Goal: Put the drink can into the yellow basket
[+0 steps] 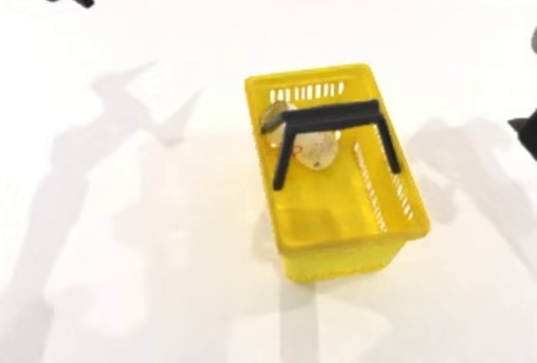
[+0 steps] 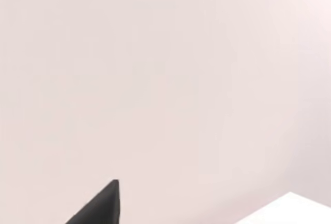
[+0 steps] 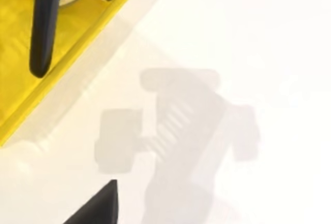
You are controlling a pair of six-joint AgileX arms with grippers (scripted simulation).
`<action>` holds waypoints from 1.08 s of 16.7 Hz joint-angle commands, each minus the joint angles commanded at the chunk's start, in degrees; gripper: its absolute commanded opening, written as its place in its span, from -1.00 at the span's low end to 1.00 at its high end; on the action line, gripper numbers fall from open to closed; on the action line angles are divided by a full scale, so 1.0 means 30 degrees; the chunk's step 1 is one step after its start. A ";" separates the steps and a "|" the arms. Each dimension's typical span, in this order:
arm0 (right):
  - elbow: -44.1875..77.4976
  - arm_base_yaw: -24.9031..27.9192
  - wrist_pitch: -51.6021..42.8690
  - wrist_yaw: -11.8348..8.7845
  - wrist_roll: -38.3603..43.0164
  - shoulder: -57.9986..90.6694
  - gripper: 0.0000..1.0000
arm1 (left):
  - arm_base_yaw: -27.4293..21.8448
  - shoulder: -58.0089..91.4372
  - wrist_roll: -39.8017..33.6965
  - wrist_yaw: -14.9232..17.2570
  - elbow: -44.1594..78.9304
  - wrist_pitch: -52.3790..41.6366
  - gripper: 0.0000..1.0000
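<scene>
While lying on its side, the drink can (image 1: 312, 147) rests inside the yellow basket (image 1: 352, 233).

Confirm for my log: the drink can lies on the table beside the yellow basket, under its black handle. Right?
Not quite. The drink can lies inside the yellow basket, on its floor under the black handle, not on the table; the top view shows this.
</scene>
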 joint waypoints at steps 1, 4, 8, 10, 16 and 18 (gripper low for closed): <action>0.2230 0.0586 -0.1482 -0.0002 -0.0978 0.2236 1.00 | 0.0277 -0.2224 -0.0015 -0.1176 -0.1168 -0.0851 1.00; 0.8568 0.2242 -0.5662 -0.0005 -0.3745 0.8610 1.00 | 0.0991 -0.8439 0.0198 -0.4603 -0.4903 -0.3425 1.00; 1.6071 0.4215 -1.0499 0.0002 -0.7017 1.6091 1.00 | 0.1650 -1.5573 0.0952 -0.8586 -0.9984 -0.6675 1.00; 1.9020 0.4995 -1.2350 0.0020 -0.8309 1.8884 1.00 | 0.1849 -1.8370 0.1434 -1.0146 -1.2227 -0.8035 1.00; 2.3296 0.6197 -1.5103 0.0088 -1.0305 2.2709 1.00 | 0.2082 -2.2497 0.2446 -1.2522 -1.5973 -1.0195 1.00; 2.3296 0.6197 -1.5103 0.0088 -1.0305 2.2709 1.00 | 0.2082 -2.2509 0.2449 -1.2529 -1.5984 -1.0201 1.00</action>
